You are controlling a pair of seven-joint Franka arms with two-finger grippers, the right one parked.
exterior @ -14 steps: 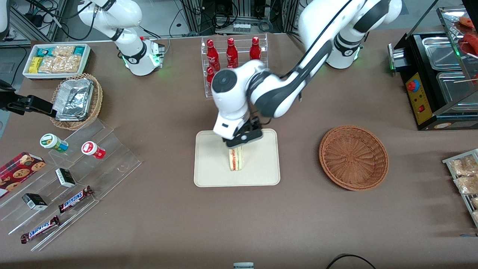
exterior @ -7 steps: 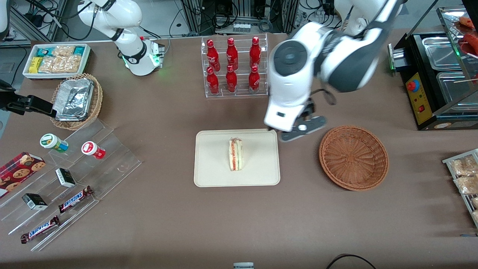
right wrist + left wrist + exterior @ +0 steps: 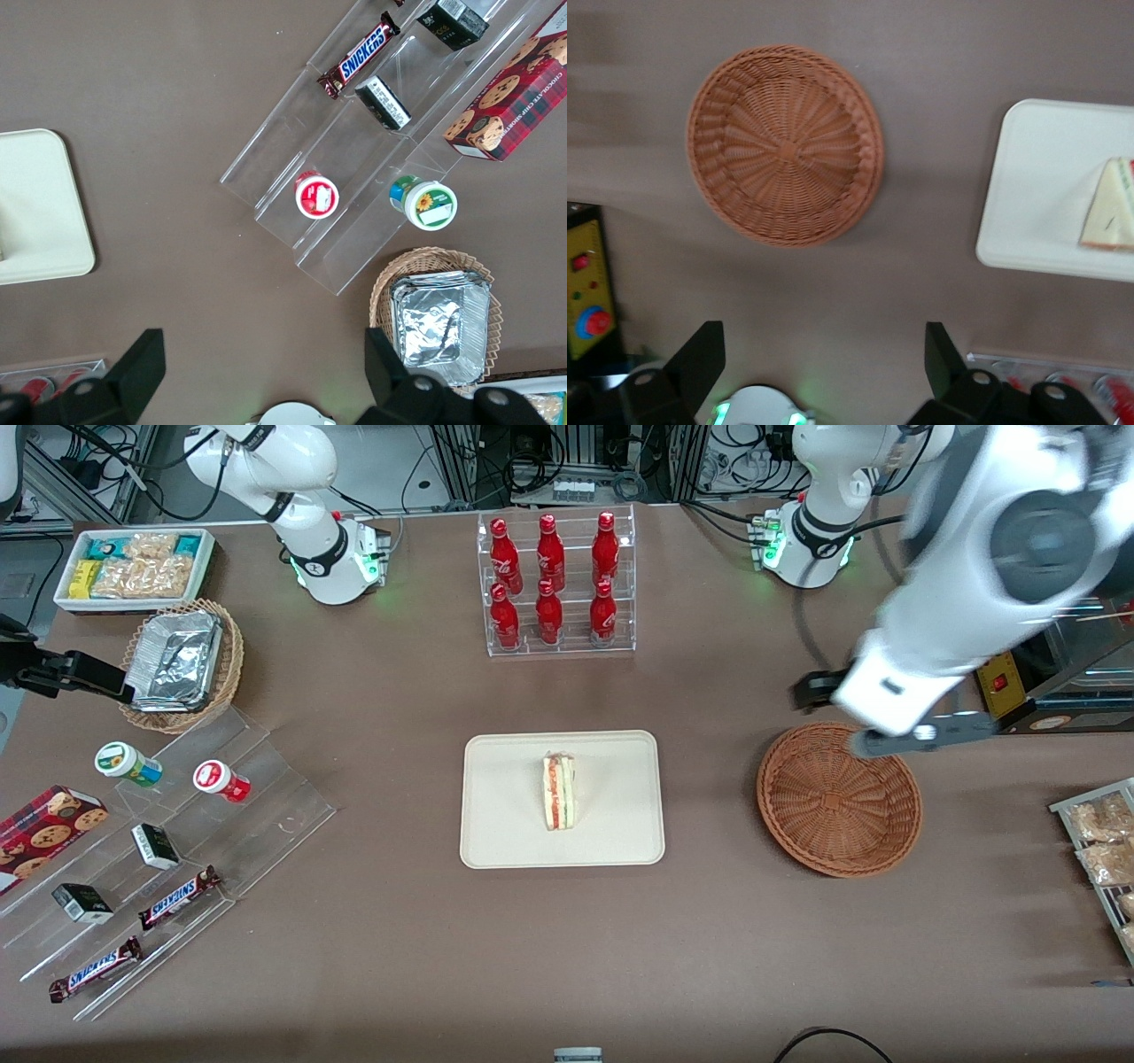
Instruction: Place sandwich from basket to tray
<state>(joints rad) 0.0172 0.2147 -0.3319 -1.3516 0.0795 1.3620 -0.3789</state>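
A triangular sandwich (image 3: 559, 791) stands on edge at the centre of the cream tray (image 3: 505, 841). At three o'clock from it, the left gripper (image 3: 895, 737), fingers spread and empty, hangs above the empty wicker basket (image 3: 838, 798). Standing so narrowly, the sandwich could topple if the table is jolted.

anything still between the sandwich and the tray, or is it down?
Nothing in the way: the sandwich already stands on the tray. The basket is empty, and the tool hangs open above it, holding nothing.
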